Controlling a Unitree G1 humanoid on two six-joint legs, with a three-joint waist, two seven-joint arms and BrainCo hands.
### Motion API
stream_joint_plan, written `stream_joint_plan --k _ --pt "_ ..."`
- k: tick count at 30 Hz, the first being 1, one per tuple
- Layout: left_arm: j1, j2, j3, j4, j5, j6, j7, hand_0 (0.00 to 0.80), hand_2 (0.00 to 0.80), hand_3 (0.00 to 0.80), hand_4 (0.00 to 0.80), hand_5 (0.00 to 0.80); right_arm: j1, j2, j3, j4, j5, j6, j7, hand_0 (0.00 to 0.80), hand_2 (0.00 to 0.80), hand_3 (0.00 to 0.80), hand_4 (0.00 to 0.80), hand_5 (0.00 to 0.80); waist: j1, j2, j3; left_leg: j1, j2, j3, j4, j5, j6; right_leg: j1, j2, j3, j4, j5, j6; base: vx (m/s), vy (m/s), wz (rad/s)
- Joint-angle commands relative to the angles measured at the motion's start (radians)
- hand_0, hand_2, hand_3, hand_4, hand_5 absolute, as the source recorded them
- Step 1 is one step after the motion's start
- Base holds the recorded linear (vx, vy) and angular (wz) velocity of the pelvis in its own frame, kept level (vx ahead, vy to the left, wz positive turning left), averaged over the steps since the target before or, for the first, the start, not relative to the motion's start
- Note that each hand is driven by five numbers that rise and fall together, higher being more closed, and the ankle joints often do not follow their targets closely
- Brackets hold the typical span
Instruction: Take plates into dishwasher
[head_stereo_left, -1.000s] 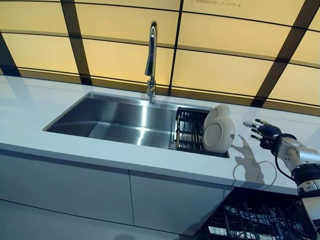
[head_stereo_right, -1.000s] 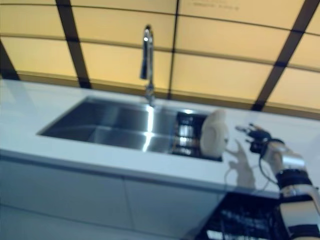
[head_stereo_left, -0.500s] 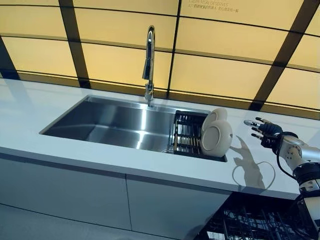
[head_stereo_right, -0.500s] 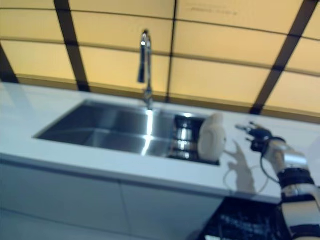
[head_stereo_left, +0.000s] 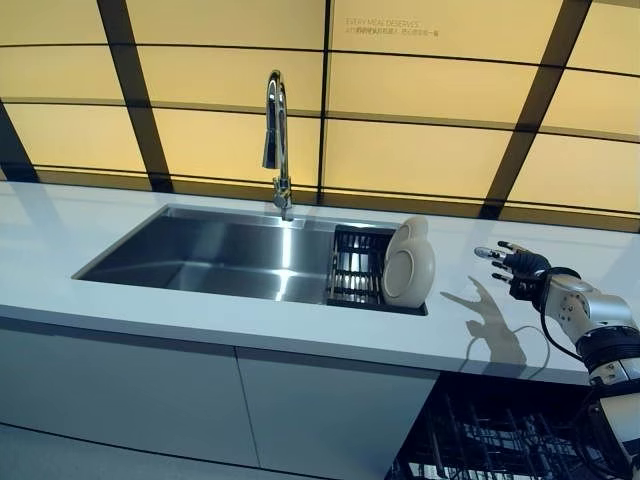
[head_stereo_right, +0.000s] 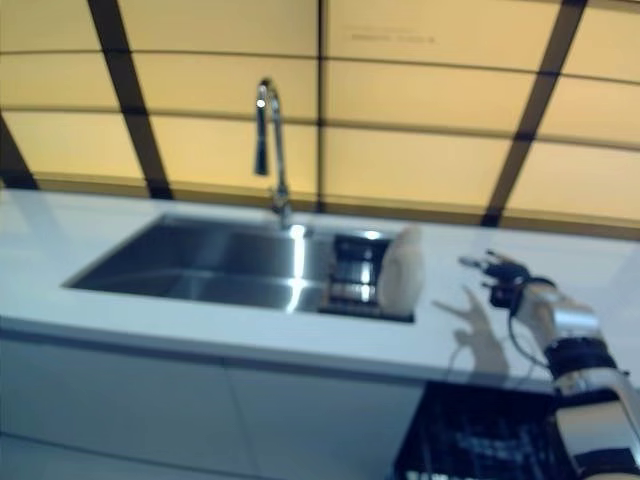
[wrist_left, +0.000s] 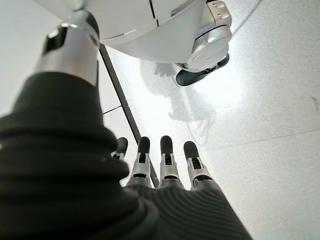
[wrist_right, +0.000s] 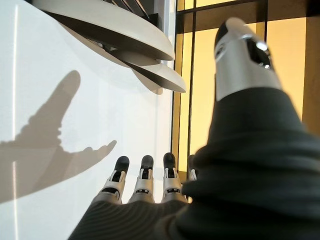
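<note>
- Two white plates (head_stereo_left: 408, 268) are shown standing on edge, one leaning against the other, at the right end of a dark wire rack (head_stereo_left: 357, 268).
- The rack is set in the right-hand part of a steel sink (head_stereo_left: 215, 248), which is sunk into a white counter (head_stereo_left: 140, 308).
- A tall curved tap (head_stereo_left: 277, 140) is mounted behind the sink, in front of a wall of yellow panels (head_stereo_left: 420, 150) divided by dark strips.
- The right hand (head_stereo_left: 516, 268) is held above the counter, to the right of the plates and clear of them; its fingers (wrist_right: 143, 177) are stretched out straight and spread, and nothing is held.
- In the right wrist view, the rims of the plates (wrist_right: 115, 30) are seen past the fingertips, with bare counter between.
- The left hand (wrist_left: 165, 165) is seen only in its own wrist view, pointed down at a pale floor (wrist_left: 270, 100); its fingers are straight and nothing is gripped.
- An open dishwasher with dark wire baskets (head_stereo_left: 500, 440) is visible below the counter, at the right.
</note>
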Motion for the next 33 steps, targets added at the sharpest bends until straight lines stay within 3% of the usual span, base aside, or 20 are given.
stream_joint_plan --k 1,4,7,12,18,33 --pt "-0.015 0.003 -0.038 0.007 0.018 -0.012 -0.015 0.0 0.0 0.0 0.0 0.0 -0.056 -0.01 0.003 -0.052 0.0 -0.04 -0.026 0.0 0.0 0.0 0.0 0.0 0.025 -0.053 0.002 0.068 -0.038 -0.016 0.037 0.127 -0.03 0.117 -0.007 -0.033 -0.15 0.05 0.007 0.036 0.015 0.11" --pt "-0.013 0.001 -0.041 -0.01 0.024 -0.01 -0.015 0.0 0.0 0.0 0.0 0.0 -0.029 -0.006 -0.008 -0.067 -0.004 -0.046 -0.041 0.0 0.0 0.0 0.0 0.0 0.031 -0.045 0.007 0.062 -0.043 -0.017 -0.047 0.119 -0.029 0.128 -0.008 -0.025 -0.161 0.049 0.019 0.029 0.027 0.1" --pt "-0.018 -0.007 -0.058 -0.028 0.027 -0.009 -0.019 0.0 0.0 0.0 0.0 0.0 0.007 -0.011 -0.026 -0.076 -0.018 -0.054 -0.039 0.0 0.0 0.0 0.0 0.0 0.034 -0.043 0.015 0.037 -0.045 0.015 -0.094 0.133 -0.032 0.148 -0.005 -0.027 -0.187 0.051 0.025 0.008 0.063 0.01" --pt "-0.033 -0.014 -0.071 -0.034 0.022 -0.01 -0.023 0.0 0.0 0.0 0.0 0.0 0.014 -0.026 -0.037 -0.075 -0.038 -0.054 -0.008 0.0 0.0 0.0 0.0 0.0 0.03 -0.05 0.018 0.038 -0.055 0.04 -0.107 0.111 -0.023 0.153 -0.006 -0.038 -0.213 0.066 0.027 -0.015 0.1 0.03" --pt "-0.057 0.0 -0.087 -0.044 0.012 0.005 -0.02 0.0 0.0 0.0 0.0 0.0 0.045 -0.046 -0.047 -0.096 -0.032 -0.048 0.037 0.0 0.0 0.0 0.0 0.0 0.014 -0.057 0.019 0.052 -0.074 0.057 -0.127 0.1 0.002 0.145 -0.004 -0.016 -0.214 0.084 0.042 0.003 0.084 0.0" --pt "-0.054 0.012 -0.072 -0.016 0.02 0.01 -0.024 0.0 0.0 0.0 0.0 0.0 0.127 0.009 -0.062 -0.161 -0.064 -0.032 0.099 0.0 0.0 0.0 0.0 0.0 0.01 -0.07 0.036 0.088 -0.103 0.087 -0.178 0.089 0.033 0.164 -0.015 -0.01 -0.224 0.091 0.066 0.001 0.042 -0.01"
